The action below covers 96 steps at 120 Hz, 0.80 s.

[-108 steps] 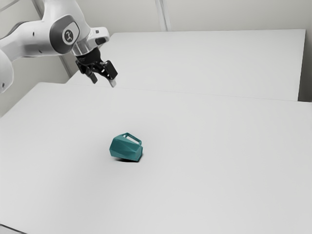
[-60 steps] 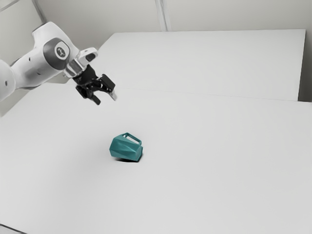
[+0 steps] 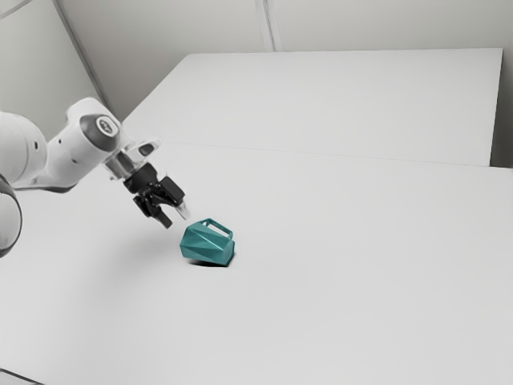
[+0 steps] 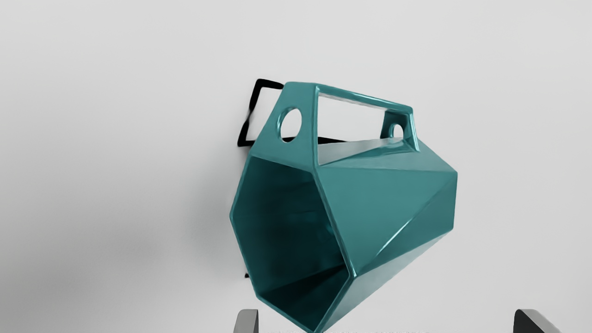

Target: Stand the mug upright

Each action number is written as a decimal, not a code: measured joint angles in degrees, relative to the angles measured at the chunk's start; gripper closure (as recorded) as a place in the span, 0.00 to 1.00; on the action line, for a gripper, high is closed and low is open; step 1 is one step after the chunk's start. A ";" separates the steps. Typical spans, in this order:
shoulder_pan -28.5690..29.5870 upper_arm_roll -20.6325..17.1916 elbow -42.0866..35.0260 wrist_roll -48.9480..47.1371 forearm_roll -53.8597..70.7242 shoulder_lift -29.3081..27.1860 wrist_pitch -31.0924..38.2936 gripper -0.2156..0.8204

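My gripper [image 3: 175, 220] hangs just above and to the exterior view's left of the teal mug [image 3: 207, 244], with its fingers apart and nothing held. The faceted mug lies on its side on the white table, handle up, in the exterior view. In the wrist view the mug [image 4: 384, 199] shows its dark open mouth, its handle and its closed far end. Both fingertips of the gripper [image 4: 386, 321] stand wide apart there, and the mug's mouth rim reaches down between them without a grip on it.
The white table [image 3: 337, 265] stretches around the mug. Behind it, a second white surface [image 3: 337, 100] reaches toward the wall. A thin dark line crosses the exterior view's lower left corner.
My arm has come down toward the mug, and the hand has moved from high above the table to close beside it. The mug has stayed where it was.
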 joint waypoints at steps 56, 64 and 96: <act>0.49 -0.18 0.94 19.09 -8.23 6.91 -0.21 0.21; 0.49 -0.25 1.00 21.64 -10.73 7.01 -0.06 0.21; 1.79 -0.28 -0.82 29.90 -17.40 7.44 -0.97 0.24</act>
